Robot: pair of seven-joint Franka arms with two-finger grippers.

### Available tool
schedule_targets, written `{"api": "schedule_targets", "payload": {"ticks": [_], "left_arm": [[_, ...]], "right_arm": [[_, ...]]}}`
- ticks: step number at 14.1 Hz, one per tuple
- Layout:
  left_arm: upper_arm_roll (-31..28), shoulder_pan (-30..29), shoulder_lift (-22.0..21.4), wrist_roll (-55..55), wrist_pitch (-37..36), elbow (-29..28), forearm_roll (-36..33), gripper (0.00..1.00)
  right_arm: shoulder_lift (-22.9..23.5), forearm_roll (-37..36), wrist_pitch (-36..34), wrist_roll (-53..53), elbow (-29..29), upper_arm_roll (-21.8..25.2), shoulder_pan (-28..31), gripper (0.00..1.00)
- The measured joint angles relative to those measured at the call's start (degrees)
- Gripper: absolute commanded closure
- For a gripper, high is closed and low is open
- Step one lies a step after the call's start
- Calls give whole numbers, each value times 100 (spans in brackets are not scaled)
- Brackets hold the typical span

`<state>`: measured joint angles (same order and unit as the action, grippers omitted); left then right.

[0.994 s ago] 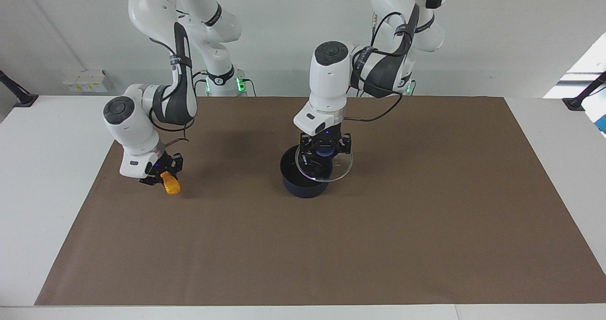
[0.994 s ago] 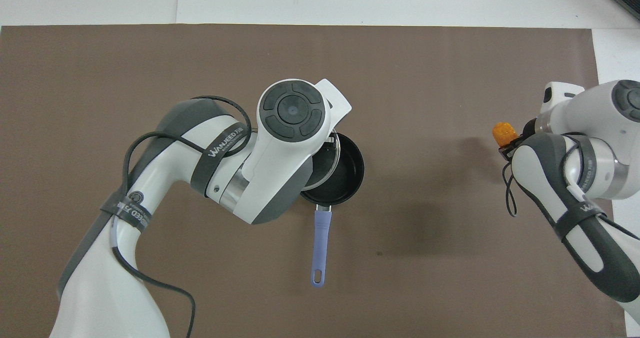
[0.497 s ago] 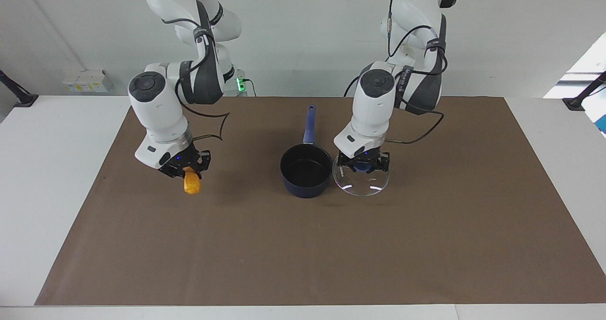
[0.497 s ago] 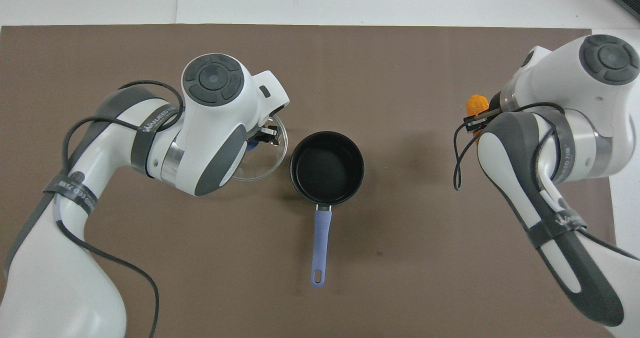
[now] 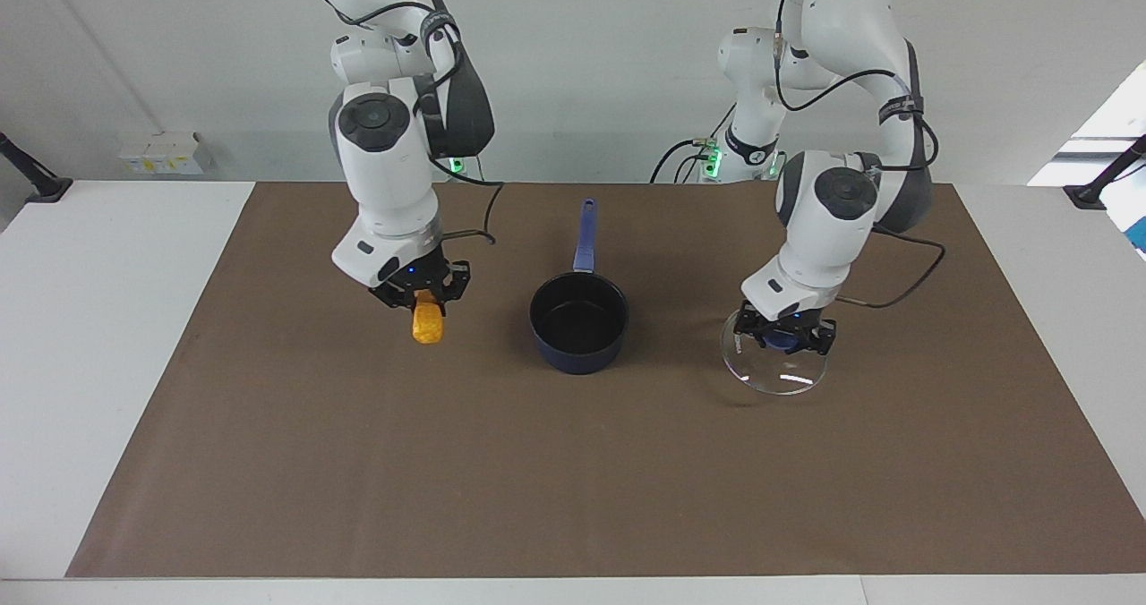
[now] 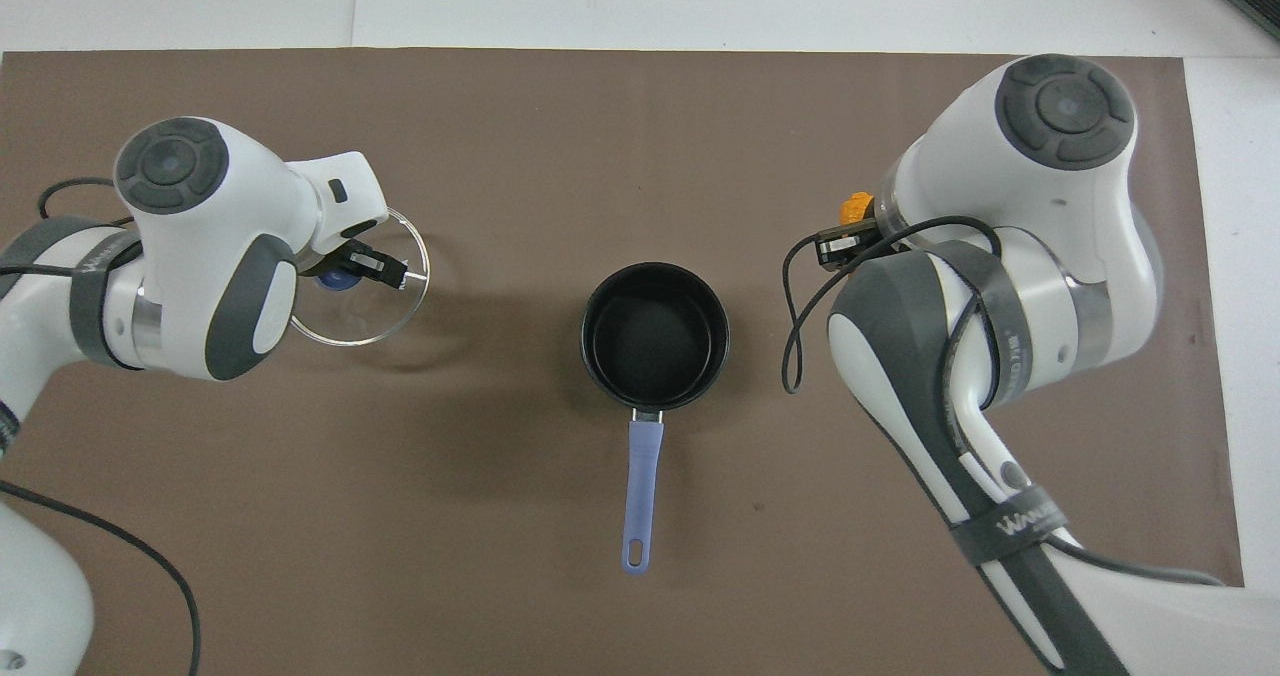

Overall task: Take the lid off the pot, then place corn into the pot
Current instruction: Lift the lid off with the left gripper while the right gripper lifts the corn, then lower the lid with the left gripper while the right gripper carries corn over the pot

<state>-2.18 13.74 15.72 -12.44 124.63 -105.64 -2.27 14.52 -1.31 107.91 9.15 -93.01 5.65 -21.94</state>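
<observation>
One round navy pot [image 5: 578,323], open. Left end effector [image 5: 785,340] grips one clear glass lid [image 5: 773,368] by its knob; right end effector [image 5: 421,297] pinches one bumpy corn [image 5: 428,323].

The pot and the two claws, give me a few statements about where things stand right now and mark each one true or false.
1. The pot is uncovered and nothing lies in it. True.
2. The left claw is shut on the knob of the lid. True.
3. The lid rests on the pot's rim. False: it is beside the pot, toward the left arm's end of the table, in the left claw.
4. The corn lies on the brown mat. False: the right claw holds it in the air, its lower end hanging below the fingers.
5. The corn is directly over the pot. False: it is over the mat, toward the right arm's end, apart from the pot.
</observation>
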Motion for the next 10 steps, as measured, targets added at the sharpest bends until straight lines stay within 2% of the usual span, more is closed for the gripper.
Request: {"api": "schedule_targets", "payload": {"ticks": [4,10], "left_arm": [[0,-752,-60,-1253,247,-237,225,100],[8,-1136,-419,-1727,991,-1176,379,100]], "right_arm": [[133,84,3,403,231,-102,-434,100],[708,483,87,421,728,-351,-858,100]]}}
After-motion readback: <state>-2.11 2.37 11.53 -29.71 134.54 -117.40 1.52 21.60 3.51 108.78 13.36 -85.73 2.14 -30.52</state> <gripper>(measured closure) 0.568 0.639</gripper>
